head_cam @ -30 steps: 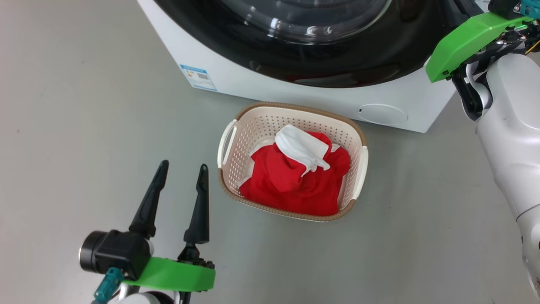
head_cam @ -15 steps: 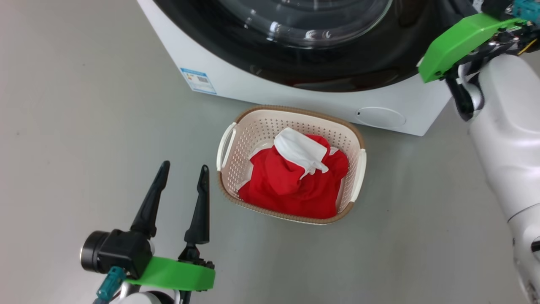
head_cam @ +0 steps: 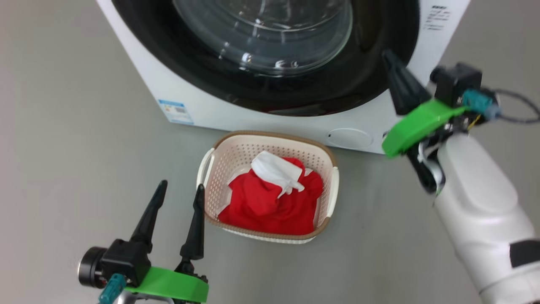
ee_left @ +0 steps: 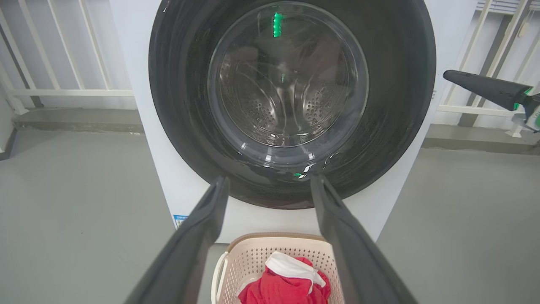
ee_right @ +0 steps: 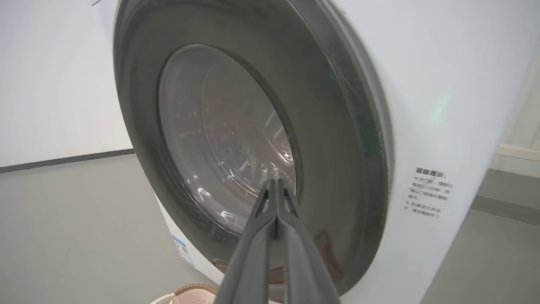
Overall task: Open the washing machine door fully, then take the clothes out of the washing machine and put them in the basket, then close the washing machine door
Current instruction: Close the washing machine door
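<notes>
The washing machine door [head_cam: 265, 42], a glossy black ring around a bulging clear glass bowl, lies flat against the front of the washing machine [head_cam: 211, 114] and appears seated. The right end effector [head_cam: 388, 59], fingers pressed together on nothing, points at the door's right rim and is the nearer one for any final push. The left end effector [head_cam: 181, 185], fingers spread and empty, hangs well before the machine beside the perforated plastic basket [head_cam: 219, 145], which holds the soft red-and-white clothes [head_cam: 261, 202].
</notes>
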You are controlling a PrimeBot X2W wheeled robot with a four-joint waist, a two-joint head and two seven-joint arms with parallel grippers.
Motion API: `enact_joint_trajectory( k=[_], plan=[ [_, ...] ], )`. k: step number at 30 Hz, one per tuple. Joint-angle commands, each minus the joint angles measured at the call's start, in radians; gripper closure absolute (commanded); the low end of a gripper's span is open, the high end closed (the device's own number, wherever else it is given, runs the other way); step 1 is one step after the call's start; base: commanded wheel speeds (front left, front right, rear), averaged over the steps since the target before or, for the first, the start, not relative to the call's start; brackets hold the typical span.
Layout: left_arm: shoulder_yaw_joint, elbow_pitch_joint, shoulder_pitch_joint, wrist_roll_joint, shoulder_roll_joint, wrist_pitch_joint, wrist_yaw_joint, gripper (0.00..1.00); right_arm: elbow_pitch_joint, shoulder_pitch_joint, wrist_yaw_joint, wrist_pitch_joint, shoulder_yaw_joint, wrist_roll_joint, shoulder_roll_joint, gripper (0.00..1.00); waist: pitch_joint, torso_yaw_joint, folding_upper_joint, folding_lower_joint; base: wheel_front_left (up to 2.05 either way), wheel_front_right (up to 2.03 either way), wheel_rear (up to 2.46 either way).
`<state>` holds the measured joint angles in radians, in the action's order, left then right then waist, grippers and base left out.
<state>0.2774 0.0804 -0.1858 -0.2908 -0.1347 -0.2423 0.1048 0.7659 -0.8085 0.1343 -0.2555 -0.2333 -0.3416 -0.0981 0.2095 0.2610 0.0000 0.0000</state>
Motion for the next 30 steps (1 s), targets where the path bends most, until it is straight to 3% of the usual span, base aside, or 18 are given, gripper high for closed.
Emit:
enact_joint_trajectory(
  k=[1, 2, 30],
  plan=[
    [-0.039, -0.018, 0.001, 0.0, -0.023, 0.004, -0.002, 0.0, -0.044, 0.037, -0.004, -0.006, -0.003, 0.007, 0.024, 0.3, -0.037, -0.039, 0.0, 0.0, 0.0, 0.0, 0.0],
    [-0.039, -0.018, 0.005, -0.002, -0.025, 0.008, -0.002, 0.0, -0.06, 0.059, -0.004, -0.006, 0.002, 0.007, 0.026, 0.0, -0.044, -0.046, 0.0, 0.0, 0.0, 0.0, 0.0],
    [-0.037, -0.036, 0.153, -0.038, -0.063, 0.069, 0.033, 0.0, -0.485, 0.687, -0.004, 0.022, 0.162, 0.096, 0.048, 0.0, -0.218, -0.195, 0.0, 0.0, 0.0, 0.0, 0.0]
  ],
)
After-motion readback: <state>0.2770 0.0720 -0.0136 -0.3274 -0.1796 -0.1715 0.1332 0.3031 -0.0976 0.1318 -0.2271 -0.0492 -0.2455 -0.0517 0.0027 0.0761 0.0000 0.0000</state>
